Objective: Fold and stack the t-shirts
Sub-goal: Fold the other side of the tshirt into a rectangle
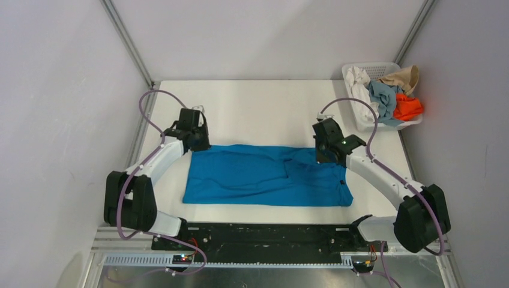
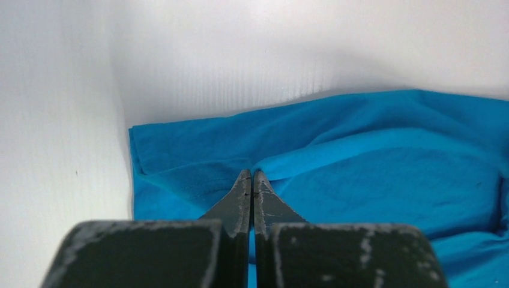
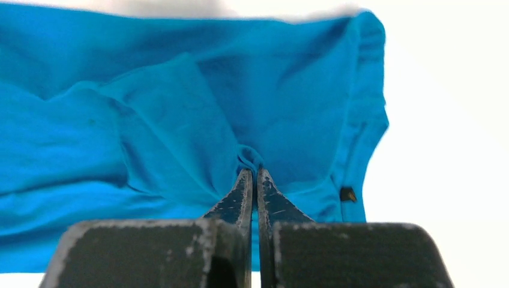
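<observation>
Your blue t-shirt (image 1: 264, 177) lies spread across the middle of the table (image 1: 264, 108). Your left gripper (image 2: 252, 175) is closed tight, pinching a fold near the shirt's far left corner. Your right gripper (image 3: 252, 174) is closed too, nipping a pucker of cloth near the far right edge. The other t-shirts (image 1: 390, 96) sit heaped in the basket (image 1: 367, 67) at far right.

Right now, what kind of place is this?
Probably a robot test booth, not a home: left arm and right arm bolted at a white table, bare walls close around, blue shirt laid out.
</observation>
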